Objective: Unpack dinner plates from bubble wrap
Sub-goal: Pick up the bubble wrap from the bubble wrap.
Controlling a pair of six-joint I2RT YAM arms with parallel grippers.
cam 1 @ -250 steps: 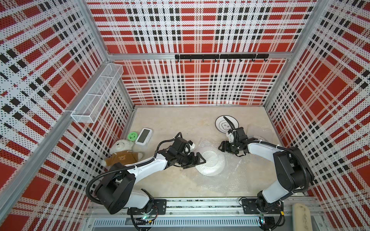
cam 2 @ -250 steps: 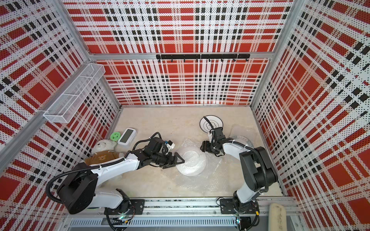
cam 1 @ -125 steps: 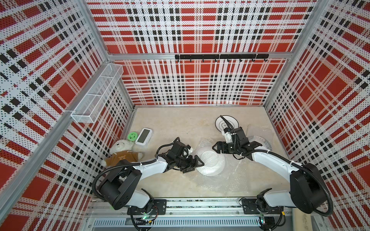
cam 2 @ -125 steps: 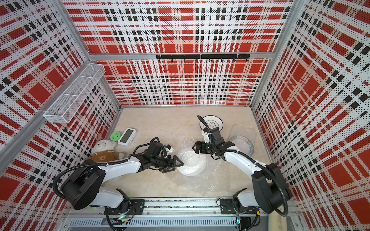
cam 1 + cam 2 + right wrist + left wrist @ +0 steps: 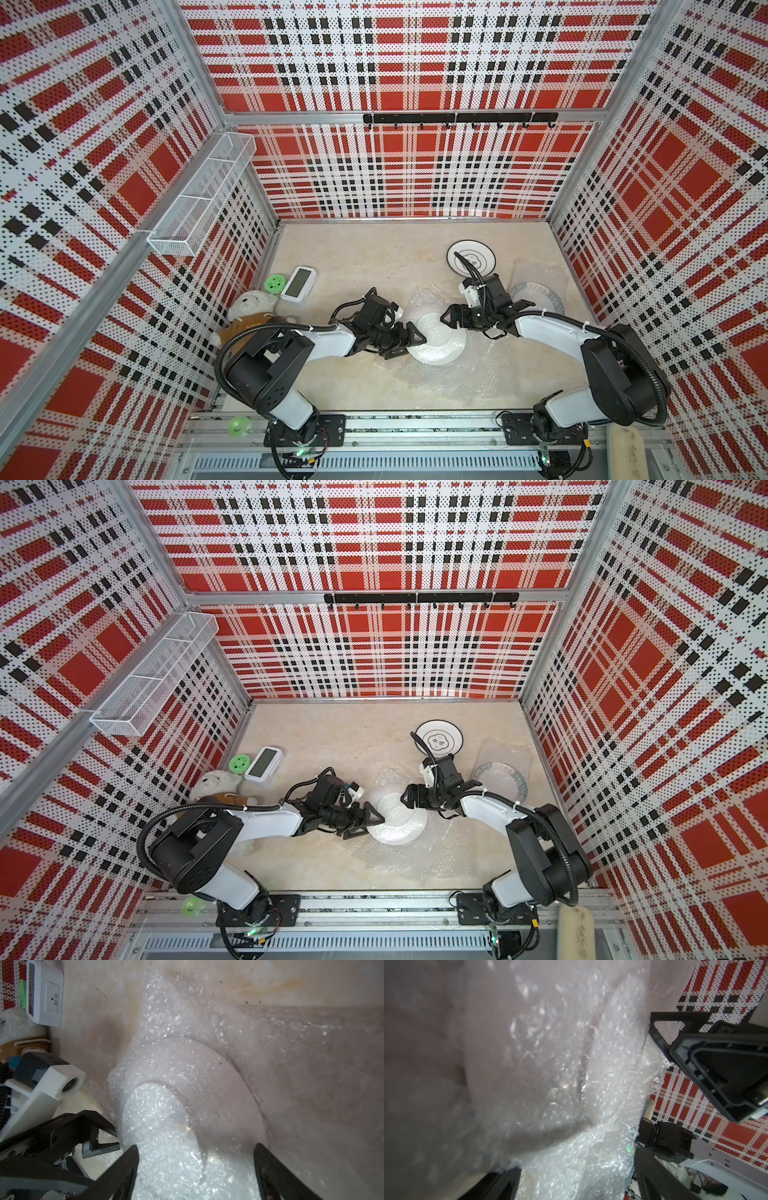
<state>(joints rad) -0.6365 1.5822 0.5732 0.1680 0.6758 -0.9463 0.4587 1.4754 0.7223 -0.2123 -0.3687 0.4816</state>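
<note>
Both stand open, left gripper (image 5: 409, 345) and right gripper (image 5: 446, 320) flanking the dinner plate (image 5: 436, 338); I'd pinch the limp bubble wrap (image 5: 457, 374) at a loose edge, sparing fragile ceramic.

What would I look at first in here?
Probably the red plaid walls all around. Then the two robot arms, the left arm and the right arm, which meet over a wrapped plate in the middle of the table. A teddy bear sits by the left arm, and a bare plate lies at the back.
</note>
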